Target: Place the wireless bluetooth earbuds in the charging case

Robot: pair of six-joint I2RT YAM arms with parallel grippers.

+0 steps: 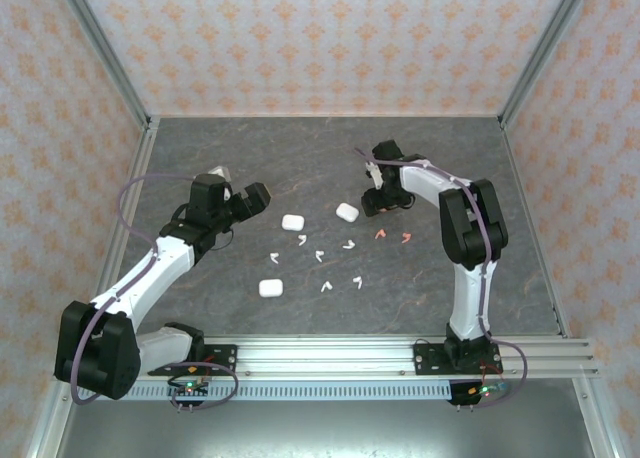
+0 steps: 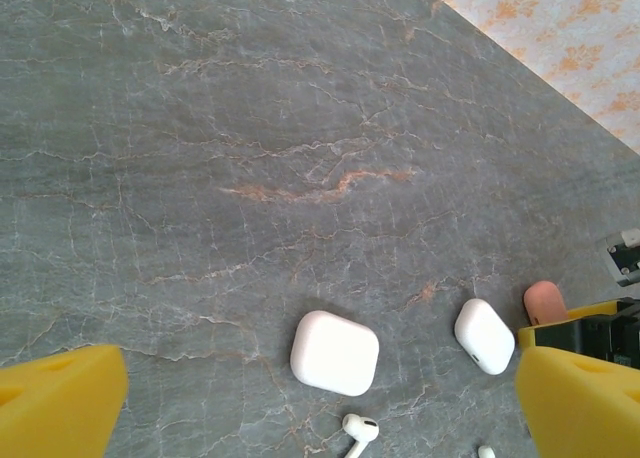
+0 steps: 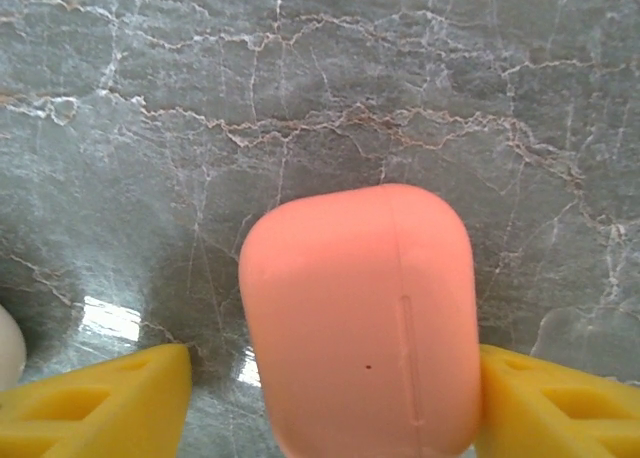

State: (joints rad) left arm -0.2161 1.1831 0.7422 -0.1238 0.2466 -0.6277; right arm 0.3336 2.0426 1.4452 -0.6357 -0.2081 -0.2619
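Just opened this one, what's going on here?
Two robot arms work over a grey table with earbuds and closed charging cases on it. The right gripper straddles a coral-pink case lying on the table. One finger touches it and the other shows a gap, so it is not gripped yet. The left gripper hangs open near a white case. White earbuds and two pink earbuds lie loose mid-table.
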